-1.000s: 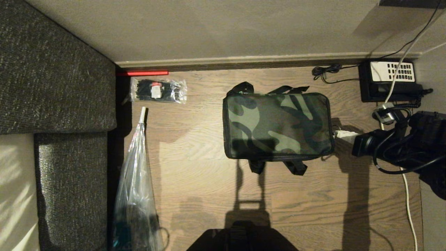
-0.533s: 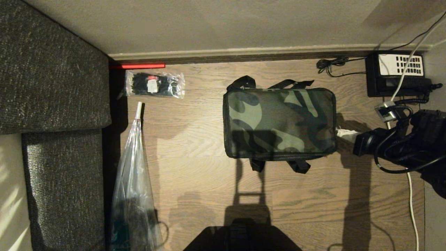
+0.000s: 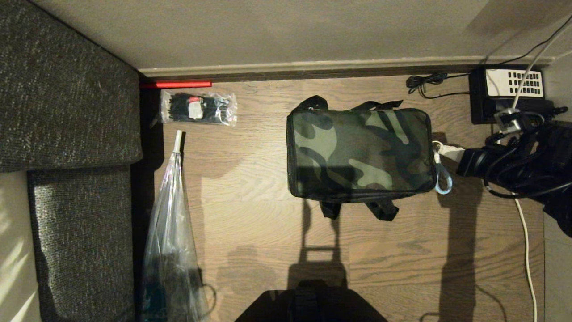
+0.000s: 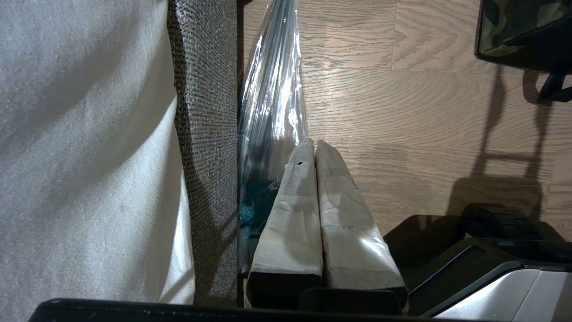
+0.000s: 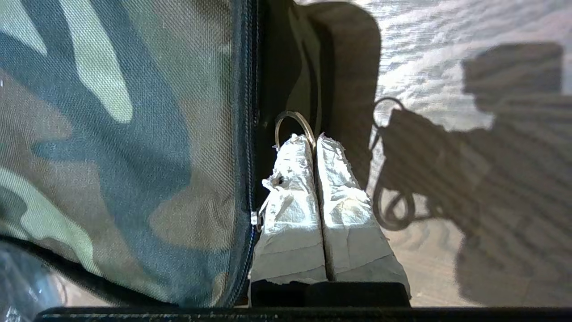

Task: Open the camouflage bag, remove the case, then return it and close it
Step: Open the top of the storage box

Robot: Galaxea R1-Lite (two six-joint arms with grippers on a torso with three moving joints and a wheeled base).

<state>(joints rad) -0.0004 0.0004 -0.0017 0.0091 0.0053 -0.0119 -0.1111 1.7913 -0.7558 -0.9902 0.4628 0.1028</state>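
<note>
The camouflage bag [image 3: 359, 154] lies zipped shut on the wooden floor, its black straps sticking out at the far and near sides. My right gripper [image 3: 440, 150] sits against the bag's right end, shut on a thin metal ring [image 5: 292, 123] that hangs beside the zipper [image 5: 248, 134]; the ring's loop [image 3: 443, 181] dangles below the fingertips. In the right wrist view the gripper [image 5: 315, 138] has its taped fingers [image 5: 290, 214] pressed together. The left gripper [image 4: 313, 144] is parked, shut and empty, beside the sofa. The case is hidden.
A dark sofa [image 3: 67, 112] fills the left. A clear plastic umbrella lies along it, with a packet of black cable ties [image 3: 199, 108] and a red bar [image 3: 176, 84] by the skirting. At the far right stand a black telephone [image 3: 509, 94] and a white cable [image 3: 525, 250].
The camera tilted a little, shifting the whole scene. My right gripper moved toward the wall along the bag's right end, and the ring's loop now shows hanging below its fingertips.
</note>
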